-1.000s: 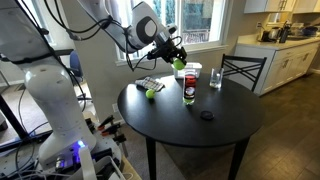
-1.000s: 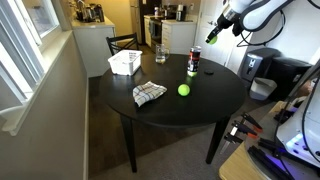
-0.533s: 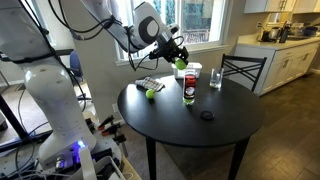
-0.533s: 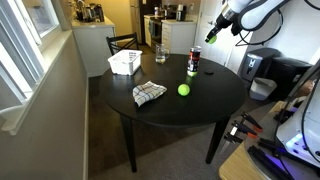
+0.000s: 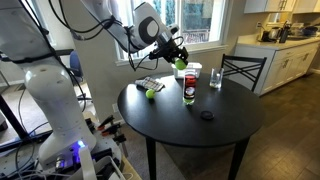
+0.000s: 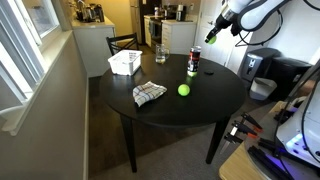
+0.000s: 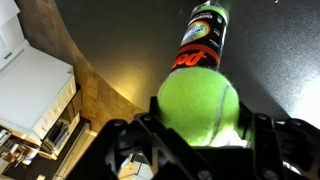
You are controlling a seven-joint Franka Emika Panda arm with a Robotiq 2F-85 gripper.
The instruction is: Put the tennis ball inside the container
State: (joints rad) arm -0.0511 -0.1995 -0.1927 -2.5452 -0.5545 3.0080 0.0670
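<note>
My gripper [image 5: 179, 58] is shut on a yellow-green tennis ball [image 5: 180, 64] and holds it in the air above the round black table [image 5: 215, 135]. In the wrist view the ball [image 7: 198, 108] fills the space between the fingers, with a dark can [image 7: 203, 38] below and beyond it. In an exterior view the gripper [image 6: 212, 35] hangs above and to the right of the can [image 6: 193, 64]. A second, alike ball [image 6: 183, 89] lies free on the table; it also shows in an exterior view [image 5: 152, 94]. The white container [image 6: 124, 63] stands at the table's far side.
A checked cloth [image 6: 149, 93] lies beside the free ball. A drinking glass [image 6: 160, 53] stands near the container. A small black object [image 5: 207, 115] lies on the table. A chair [image 5: 243, 70] stands behind the table. Robot base and cables [image 5: 60, 120] stand beside it.
</note>
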